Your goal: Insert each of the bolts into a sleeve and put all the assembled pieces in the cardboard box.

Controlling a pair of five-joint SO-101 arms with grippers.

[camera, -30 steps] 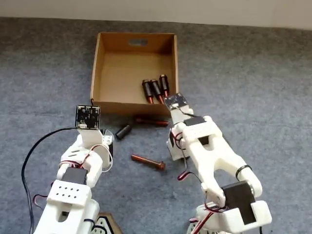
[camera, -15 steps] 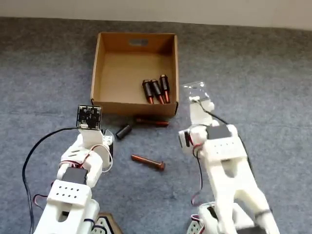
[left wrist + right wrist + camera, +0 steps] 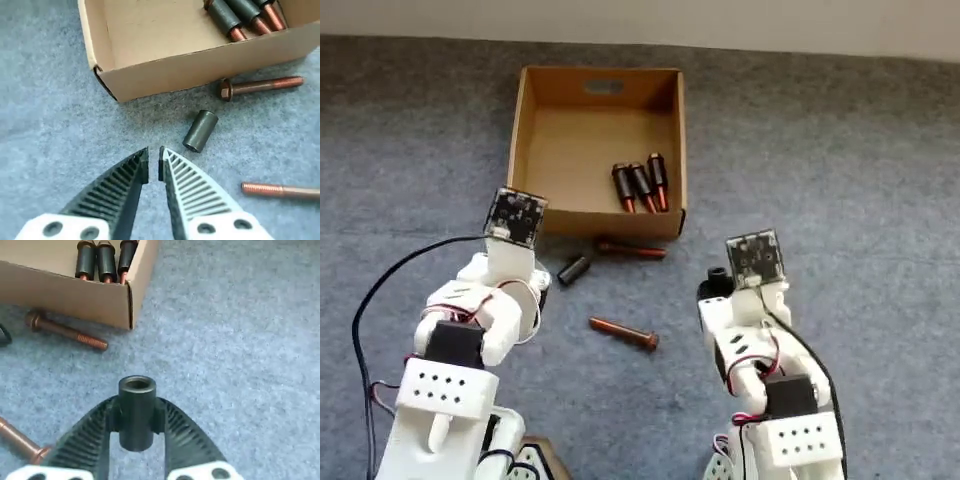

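Three assembled pieces (image 3: 640,185) lie in the cardboard box (image 3: 518,140), at its near right corner. One bolt (image 3: 630,248) rests just beside the box's near wall, and another bolt (image 3: 623,332) lies nearer on open counter (image 3: 880,200). A loose sleeve (image 3: 574,269) sits just beyond the left hand (image 3: 154,162), which is partly open and empty. The right hand (image 3: 136,405) grasps a second sleeve (image 3: 137,387) over the counter right of the box.
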